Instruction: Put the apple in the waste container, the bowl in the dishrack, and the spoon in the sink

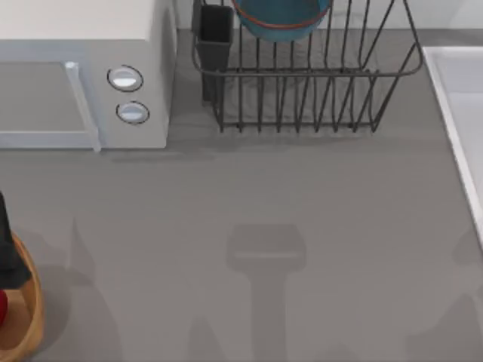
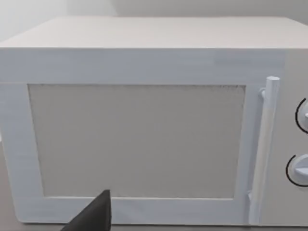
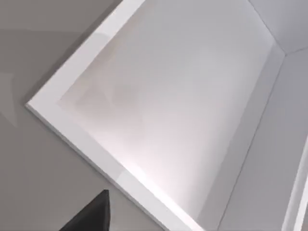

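The bowl (image 1: 281, 19), blue-teal with a reddish-brown rim, rests in the wire dishrack (image 1: 302, 98) at the back centre. At the front left edge, a sliver of the red apple (image 1: 2, 309) lies inside the tan waste container (image 1: 32, 313). A dark part of my left arm (image 1: 7, 249) hangs over that bin. In the left wrist view, a dark piece of my left gripper (image 2: 94, 219) faces the microwave. My right gripper (image 3: 91, 216) is above the pale sink (image 3: 96, 149), whose rim (image 1: 447, 98) runs along the right edge. The spoon is out of view.
A white microwave (image 1: 83, 75) with two round knobs fills the back left, its door and handle (image 2: 264, 144) close before the left wrist camera. A dark cutlery cup (image 1: 215, 38) stands at the rack's left corner. Grey tabletop (image 1: 264, 226) spreads across the middle.
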`<state>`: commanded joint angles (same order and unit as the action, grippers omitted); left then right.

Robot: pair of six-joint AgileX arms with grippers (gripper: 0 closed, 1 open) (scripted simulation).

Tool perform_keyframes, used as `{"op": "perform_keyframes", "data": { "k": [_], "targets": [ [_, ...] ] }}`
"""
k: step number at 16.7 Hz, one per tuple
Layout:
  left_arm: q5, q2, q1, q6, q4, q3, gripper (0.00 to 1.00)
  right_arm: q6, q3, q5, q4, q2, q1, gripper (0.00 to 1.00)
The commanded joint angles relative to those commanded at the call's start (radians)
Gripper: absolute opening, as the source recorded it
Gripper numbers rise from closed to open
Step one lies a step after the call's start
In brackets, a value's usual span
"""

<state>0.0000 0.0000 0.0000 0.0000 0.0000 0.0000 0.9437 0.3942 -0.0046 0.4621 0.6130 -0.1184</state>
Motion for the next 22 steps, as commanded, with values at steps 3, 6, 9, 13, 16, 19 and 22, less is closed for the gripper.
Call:
{"op": "perform_keyframes", "data": {
  "k": [3,6,9,13,16,19,22],
  "targets": [
    [0.0,0.0,0.0,0.0,0.0,0.0,1.0,0.151,0.088,0.004,0.094,0.113,-0.054,1.0],
    [0.0,0.0,0.0,0.0,0.0,0.0,1.0,0.332,0.178,0.009,0.189,0.243,-0.096,1.0],
    [0.0,0.0,0.0,0.0,0.0,0.0,1.0,0.59,0.271,0.015,0.296,0.383,-0.126,1.0],
    [0.0,0.0,0.0,0.0,0.0,0.0,1.0,0.912,0.385,0.022,0.45,0.589,-0.164,1.0],
    [0.0,0.0,0.0,0.0,0.0,0.0,1.0,1.063,0.45,0.017,0.546,0.711,-0.183,1.0],
    [0.0,0.0,0.0,0.0,0.0,0.0,1.0,1.131,0.482,0.003,0.601,0.772,-0.185,1.0],
    [0.0,0.0,0.0,0.0,0.0,0.0,1.0,1.134,0.483,0.002,0.604,0.775,-0.185,1.0]
  ]
}}
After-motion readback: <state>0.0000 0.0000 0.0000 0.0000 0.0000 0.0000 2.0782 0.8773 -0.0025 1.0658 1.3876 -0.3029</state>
